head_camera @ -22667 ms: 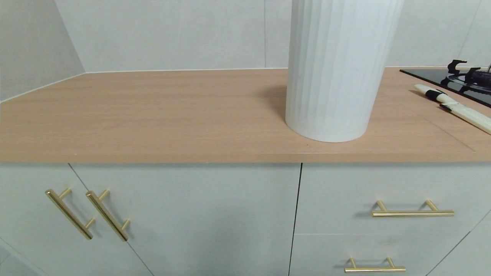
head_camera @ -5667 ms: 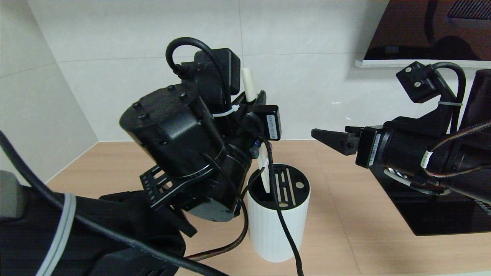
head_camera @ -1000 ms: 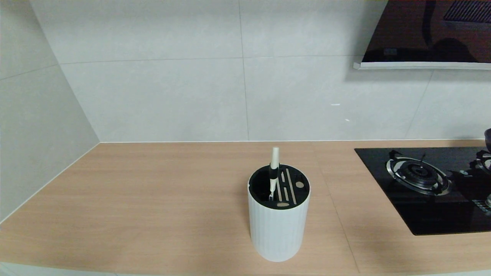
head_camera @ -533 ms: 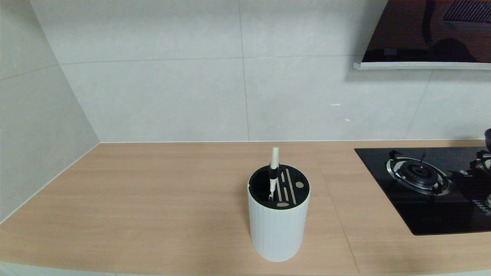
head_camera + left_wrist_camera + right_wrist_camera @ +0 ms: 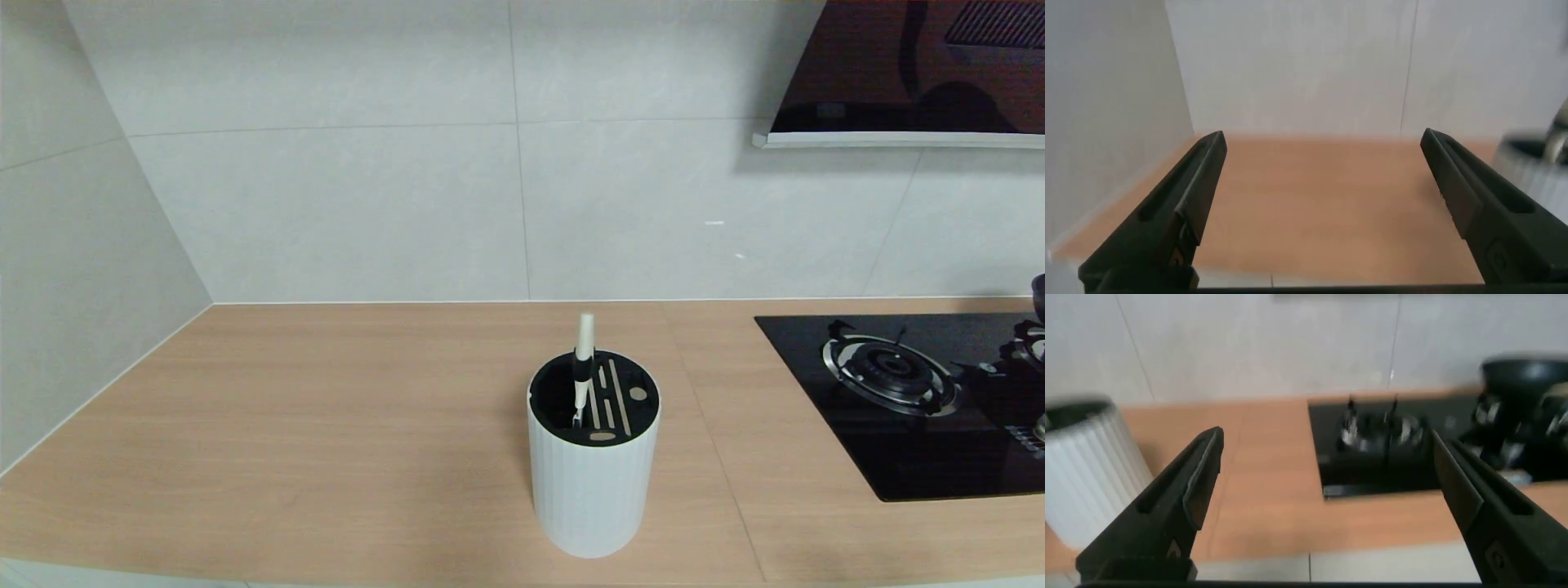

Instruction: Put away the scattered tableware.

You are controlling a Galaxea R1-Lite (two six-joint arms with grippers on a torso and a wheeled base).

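- A white ribbed cylindrical holder [image 5: 592,482] with a black slotted top stands upright on the light wooden tabletop [image 5: 326,425], near its front edge.
- A slim knife with a cream handle and a black band [image 5: 583,351] stands in this holder, blade down and almost upright. The handle rises above the black top.
- The knife enters the top on its left part, where a wide dark opening meets the narrow slots. We cannot tell which of the two it sits in.
- The other slots, to the right of the knife, look free.
- The left pincer [image 5: 1323,212] is spread wide and has hold of nothing. Between its two dark fingers [image 5: 1176,212] we see the bare tabletop and the wall corner behind it.
- The right pincer [image 5: 1327,514] is also spread wide and has hold of nothing. It hangs in front of the tabletop edge, apart from everything on it.
- In the right wrist view the holder [image 5: 1086,474] stands outside the pincer, beyond one finger and not touching it.
- A black glass gas hob [image 5: 914,408] is set into the tabletop to the right of the holder, well apart from it. The right wrist view shows this hob [image 5: 1388,457] between the two fingers, farther off.
- A dark round vessel [image 5: 1523,376] stands at the far side of the hob; it is too blurred to say more.
- A grey tiled wall [image 5: 367,204] closes the tabletop at the back and on the left, and a dark extractor hood [image 5: 914,73] hangs above the hob.
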